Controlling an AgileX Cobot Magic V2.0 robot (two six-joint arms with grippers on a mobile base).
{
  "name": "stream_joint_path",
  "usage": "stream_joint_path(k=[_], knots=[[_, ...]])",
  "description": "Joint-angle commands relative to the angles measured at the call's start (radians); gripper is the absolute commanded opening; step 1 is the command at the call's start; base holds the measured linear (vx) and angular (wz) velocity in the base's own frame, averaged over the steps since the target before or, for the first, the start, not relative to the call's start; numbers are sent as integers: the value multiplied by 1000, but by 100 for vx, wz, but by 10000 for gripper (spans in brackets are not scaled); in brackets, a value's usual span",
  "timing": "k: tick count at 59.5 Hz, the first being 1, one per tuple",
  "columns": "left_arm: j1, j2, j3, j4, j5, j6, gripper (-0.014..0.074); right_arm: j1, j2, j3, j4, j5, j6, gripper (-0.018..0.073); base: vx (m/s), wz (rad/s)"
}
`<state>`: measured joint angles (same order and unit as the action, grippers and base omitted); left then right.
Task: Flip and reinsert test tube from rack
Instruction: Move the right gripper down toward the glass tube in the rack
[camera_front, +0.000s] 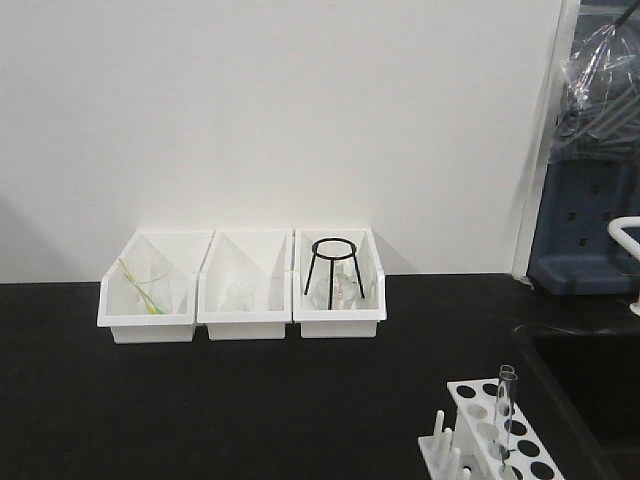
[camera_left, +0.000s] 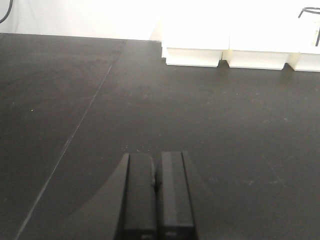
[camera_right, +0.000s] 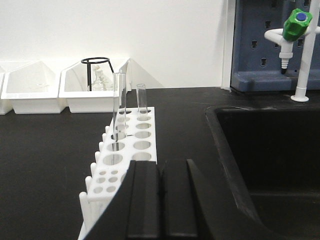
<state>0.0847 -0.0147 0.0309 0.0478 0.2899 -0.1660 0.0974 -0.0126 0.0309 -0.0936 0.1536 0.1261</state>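
The white rack (camera_right: 128, 151) stands on the black table just ahead of my right gripper (camera_right: 160, 164), which is shut and empty, its tips over the rack's near end. Two clear test tubes stand upright in holes toward the far end: a taller one (camera_right: 119, 105) in the left row and a shorter one (camera_right: 142, 101) behind it on the right. From the front, the rack (camera_front: 478, 412) sits at the bottom right with two test tubes (camera_front: 506, 405) rising from it. My left gripper (camera_left: 155, 156) hangs shut and empty over bare black table, far from the rack.
Three white slant-fronted bins (camera_front: 243, 318) line the back wall; the right one holds a black wire stand (camera_front: 331, 262) and glassware. A deep black sink (camera_right: 270, 160) opens right of the rack, with a green-capped tap (camera_right: 297, 25) behind it.
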Motion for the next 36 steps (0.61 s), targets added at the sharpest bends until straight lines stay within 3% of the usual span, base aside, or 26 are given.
stream_joint_path(k=[1, 14, 21, 29, 36], knots=[[-5, -13, 1, -4, -88, 0, -6, -6, -1, 1, -4, -84, -6, -8, 6, 2], [-5, -13, 1, -4, -88, 0, -6, -6, -1, 1, -4, -115, -6, -8, 3, 1], [-5, -13, 1, -4, -88, 0, -6, -6, -1, -49, 26, -347, 24, -8, 0, 0], [-5, -13, 1, -4, -88, 0, -6, -7, 75, -256, 30, -433, -65, -8, 0, 0], [-5, -13, 1, -4, -88, 0, -6, -7, 319, -458, 58, -429, -151, -8, 0, 2]])
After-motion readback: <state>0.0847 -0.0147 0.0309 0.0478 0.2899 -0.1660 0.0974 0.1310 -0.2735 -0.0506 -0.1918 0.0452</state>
